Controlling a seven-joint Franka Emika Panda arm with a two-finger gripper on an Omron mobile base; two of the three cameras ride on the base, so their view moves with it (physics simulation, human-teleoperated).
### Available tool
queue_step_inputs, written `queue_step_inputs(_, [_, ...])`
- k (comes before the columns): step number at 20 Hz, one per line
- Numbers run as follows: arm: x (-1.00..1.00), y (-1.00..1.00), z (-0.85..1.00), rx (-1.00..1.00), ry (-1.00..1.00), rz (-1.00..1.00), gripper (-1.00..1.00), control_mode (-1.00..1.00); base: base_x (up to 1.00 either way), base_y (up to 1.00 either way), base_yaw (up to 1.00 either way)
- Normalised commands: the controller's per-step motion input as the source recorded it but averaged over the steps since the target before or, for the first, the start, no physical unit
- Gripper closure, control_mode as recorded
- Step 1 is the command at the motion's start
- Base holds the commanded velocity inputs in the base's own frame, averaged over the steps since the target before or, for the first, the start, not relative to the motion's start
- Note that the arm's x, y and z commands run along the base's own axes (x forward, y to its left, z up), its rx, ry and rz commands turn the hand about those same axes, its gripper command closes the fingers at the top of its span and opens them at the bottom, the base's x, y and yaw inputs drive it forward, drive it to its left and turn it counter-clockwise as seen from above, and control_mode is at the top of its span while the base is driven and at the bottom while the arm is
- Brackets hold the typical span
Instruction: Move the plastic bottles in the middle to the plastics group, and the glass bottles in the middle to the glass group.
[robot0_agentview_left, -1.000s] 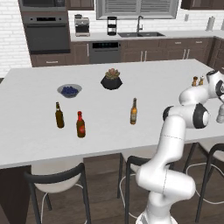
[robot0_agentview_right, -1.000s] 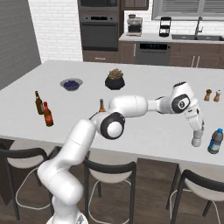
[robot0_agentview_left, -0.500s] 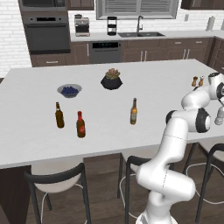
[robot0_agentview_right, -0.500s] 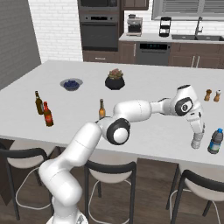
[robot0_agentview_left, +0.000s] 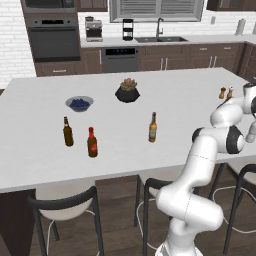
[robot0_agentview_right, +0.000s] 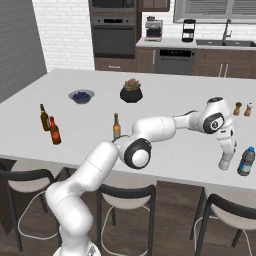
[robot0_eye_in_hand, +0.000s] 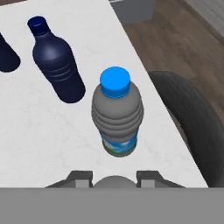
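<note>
My gripper (robot0_eye_in_hand: 114, 177) is at the right end of the island counter, close to its near edge, and is shut on a whitish plastic bottle (robot0_agentview_right: 225, 163), whose rounded grey top sits between the fingertips (robot0_eye_in_hand: 79, 176). Just beyond it stands the blue-labelled plastic bottle (robot0_eye_in_hand: 117, 111) (robot0_agentview_right: 245, 161), upright with a blue cap, a dark blue bottle standing behind it on the counter. The slim amber glass bottle (robot0_agentview_left: 152, 127) (robot0_agentview_right: 116, 126) stands alone mid-counter. At the left end stand the dark brown bottle (robot0_agentview_left: 67, 132) and the red-necked bottle (robot0_agentview_left: 92, 142).
Salt and pepper shakers (robot0_agentview_right: 242, 108) stand behind the gripper. A bowl (robot0_agentview_left: 79, 103) and a potted plant (robot0_agentview_left: 127, 91) sit toward the far side. The counter's front edge and a dark stool backrest (robot0_eye_in_hand: 192, 131) lie right beside the blue-labelled bottle.
The arm has eased slightly right and lower at the counter's right end. The bottles on the counter stand as before.
</note>
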Motion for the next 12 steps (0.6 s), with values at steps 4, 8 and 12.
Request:
queue_step_inputs(4, [-0.13, 0.15, -0.48, 0.0, -0.07, 0.0, -1.0, -1.0, 0.0, 0.0, 0.0])
queue_step_inputs(8, [-0.1, 0.11, 0.01, -0.03, -0.05, 0.01, -1.0, -1.0, 0.0, 0.0, 0.0])
queue_step_inputs(12, [-0.02, 0.13, 0.0, 0.0, 0.0, 0.01, -1.0, -1.0, 0.0, 0.0, 0.0])
